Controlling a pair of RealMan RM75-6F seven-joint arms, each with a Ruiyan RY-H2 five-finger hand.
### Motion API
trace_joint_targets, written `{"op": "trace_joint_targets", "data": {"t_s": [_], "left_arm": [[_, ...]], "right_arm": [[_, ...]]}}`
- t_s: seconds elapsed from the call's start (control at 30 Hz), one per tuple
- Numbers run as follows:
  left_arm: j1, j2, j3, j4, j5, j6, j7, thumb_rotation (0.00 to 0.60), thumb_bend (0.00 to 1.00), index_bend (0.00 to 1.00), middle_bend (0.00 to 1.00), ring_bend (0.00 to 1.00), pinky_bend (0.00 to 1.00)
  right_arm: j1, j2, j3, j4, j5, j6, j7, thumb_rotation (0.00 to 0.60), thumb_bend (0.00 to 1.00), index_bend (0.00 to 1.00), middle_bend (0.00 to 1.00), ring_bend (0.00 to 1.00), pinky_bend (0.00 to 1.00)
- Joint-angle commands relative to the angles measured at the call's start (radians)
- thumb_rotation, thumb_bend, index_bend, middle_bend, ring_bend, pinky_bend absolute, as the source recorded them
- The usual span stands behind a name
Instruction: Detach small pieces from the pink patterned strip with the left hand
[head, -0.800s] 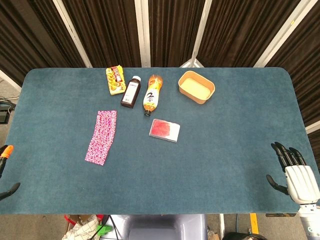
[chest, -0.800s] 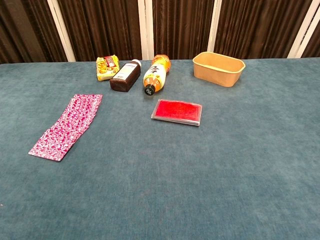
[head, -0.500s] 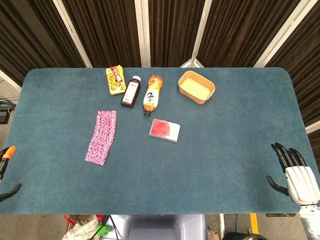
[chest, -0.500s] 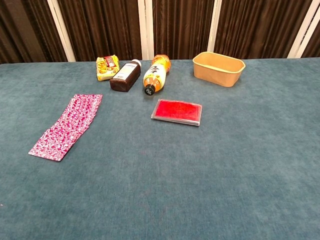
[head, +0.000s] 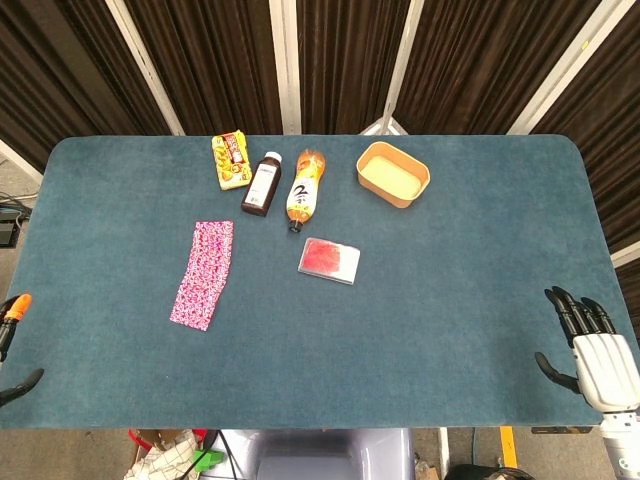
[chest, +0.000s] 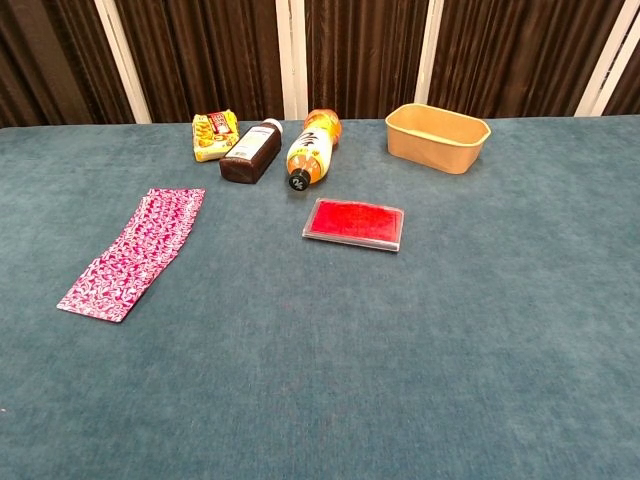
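The pink patterned strip (head: 204, 273) lies flat and whole on the blue table's left half; the chest view shows the strip (chest: 134, 252) running diagonally. At the table's front left edge only the fingertips of my left hand (head: 10, 315) show, spread apart and holding nothing, far from the strip. My right hand (head: 592, 348) hovers at the front right corner, fingers spread and empty. Neither hand shows in the chest view.
Along the back lie a yellow snack pack (head: 231, 159), a dark bottle (head: 262, 183) and an orange drink bottle (head: 306, 187), with a tan bowl (head: 393, 174) to their right. A red flat packet (head: 329, 259) sits mid-table.
Both hands have stayed where they were. The strip and other objects have not moved.
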Motion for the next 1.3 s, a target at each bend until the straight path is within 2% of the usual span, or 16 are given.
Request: {"op": "trace_joint_targets", "data": {"t_s": [0.03,0.2,0.4,0.57,0.63,0.8,1.13,1.3], "left_arm": [[-0.007,-0.001,0.001,-0.003,0.0,-0.014,-0.005,0.6,0.25,0.1,0.11,0.01,0.21],[-0.048,-0.015,0.005,-0.001,0.013,-0.082,-0.019,0.6,0.27,0.1,0.22,0.13,0.29],[-0.118,-0.05,-0.002,0.024,0.014,-0.19,0.023,0.6,0.41,0.1,0.54,0.42,0.51],[-0.175,-0.067,0.005,0.012,-0.001,-0.299,0.044,0.6,0.65,0.1,0.81,0.63,0.64],[-0.194,-0.075,0.003,0.008,-0.007,-0.328,0.063,0.6,0.73,0.11,0.85,0.67,0.67],[-0.239,-0.087,0.005,-0.029,-0.045,-0.421,0.139,0.6,0.83,0.11,0.87,0.7,0.68],[-0.307,-0.108,0.001,-0.099,-0.209,-0.572,0.304,0.6,0.85,0.12,0.88,0.72,0.68],[-0.332,-0.135,-0.007,-0.107,-0.275,-0.6,0.378,0.6,0.85,0.12,0.88,0.72,0.68]], "right_arm": [[-0.001,0.002,0.0,-0.001,0.002,0.0,0.004,0.6,0.31,0.0,0.11,0.18,0.14],[-0.001,0.004,-0.001,-0.004,0.004,-0.004,0.009,0.6,0.31,0.0,0.11,0.18,0.14],[-0.004,0.007,-0.003,-0.009,0.0,0.0,0.012,0.6,0.31,0.0,0.11,0.18,0.14],[-0.003,0.008,-0.002,-0.007,0.004,-0.003,0.016,0.6,0.31,0.0,0.11,0.18,0.14],[-0.003,0.007,-0.002,-0.005,0.003,-0.003,0.019,0.6,0.31,0.0,0.11,0.18,0.14],[-0.002,0.008,-0.002,-0.006,0.004,-0.005,0.02,0.6,0.31,0.0,0.11,0.18,0.14],[-0.005,0.013,0.001,-0.004,0.011,-0.001,0.033,0.6,0.31,0.0,0.11,0.18,0.14],[-0.006,0.014,0.003,-0.002,0.013,0.0,0.039,0.6,0.31,0.0,0.11,0.18,0.14]]}}
